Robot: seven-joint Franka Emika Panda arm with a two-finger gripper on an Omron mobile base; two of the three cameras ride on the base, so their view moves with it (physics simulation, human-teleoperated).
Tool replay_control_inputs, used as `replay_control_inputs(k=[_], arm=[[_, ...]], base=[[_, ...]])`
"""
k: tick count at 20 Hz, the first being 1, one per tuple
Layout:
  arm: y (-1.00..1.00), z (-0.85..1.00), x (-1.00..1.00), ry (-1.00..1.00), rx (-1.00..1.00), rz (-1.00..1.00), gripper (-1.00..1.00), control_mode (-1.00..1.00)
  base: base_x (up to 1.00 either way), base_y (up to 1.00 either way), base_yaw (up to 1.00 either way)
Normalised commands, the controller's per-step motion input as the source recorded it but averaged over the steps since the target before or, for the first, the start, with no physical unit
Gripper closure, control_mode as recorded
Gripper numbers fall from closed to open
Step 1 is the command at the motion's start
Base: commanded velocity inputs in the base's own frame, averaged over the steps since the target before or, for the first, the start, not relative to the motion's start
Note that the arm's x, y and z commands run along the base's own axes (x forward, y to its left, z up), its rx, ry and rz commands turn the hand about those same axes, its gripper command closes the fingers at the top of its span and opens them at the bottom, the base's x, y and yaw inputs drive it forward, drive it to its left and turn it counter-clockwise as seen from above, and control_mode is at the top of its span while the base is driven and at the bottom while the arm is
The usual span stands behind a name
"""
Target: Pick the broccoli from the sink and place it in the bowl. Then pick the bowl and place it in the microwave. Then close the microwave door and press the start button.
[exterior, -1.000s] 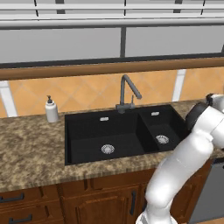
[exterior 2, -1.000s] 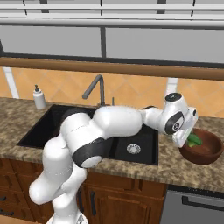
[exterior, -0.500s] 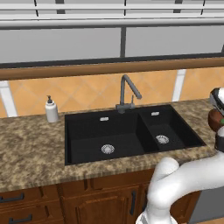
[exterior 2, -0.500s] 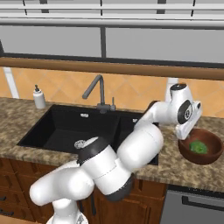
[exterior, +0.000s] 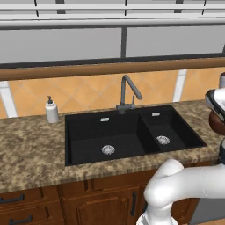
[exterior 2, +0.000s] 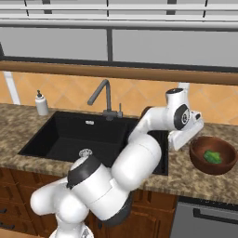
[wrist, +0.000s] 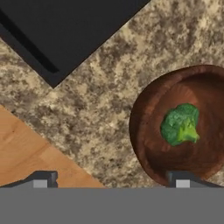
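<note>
- Left base view: the sink [exterior: 132,132] sits mid-counter; the bowl [exterior: 217,123] is cut off by the right frame edge.
- Right base view: the gripper [exterior 2: 185,135] hangs just left of the bowl [exterior 2: 213,155], bare counter around it.
- Hand view: the broccoli [wrist: 180,124] lies inside the bowl; fingers [wrist: 42,179] spread wide, holding nothing.

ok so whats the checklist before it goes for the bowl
1. Broccoli lies inside the bowl: ok.
2. Bowl sits upright on the granite counter, right of the sink: ok.
3. Hand is open, fingertips wide apart and holding nothing: ok.
4. Hand lined up on the bowl rim: not ok, the bowl lies off to one side in the hand view.
5. Microwave door open and ready: cannot tell.
</note>
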Motion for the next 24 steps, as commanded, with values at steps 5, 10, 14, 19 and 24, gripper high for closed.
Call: replay_control_inputs(k=[5,10,14,19,24], arm=[[-0.03,-0.28,-0.02,0.02,0.0,-0.28,-1.0,-1.0],[-0.18,-0.21,0.19,0.01,0.0,-0.15,-1.0,-1.0],[-0.13,-0.36,0.39,0.0,0.02,-0.01,-1.0,-1.0],[-0.3,-0.22,0.48,0.0,0.0,0.0,-1.0,-1.0],[-0.33,-0.17,0.32,0.0,0.0,0.0,-1.0,-1.0]], base=[[0.0,0.0,0.0],[0.0,0.0,0.0],[0.0,0.0,0.0],[0.0,0.0,0.0],[0.0,0.0,0.0]])
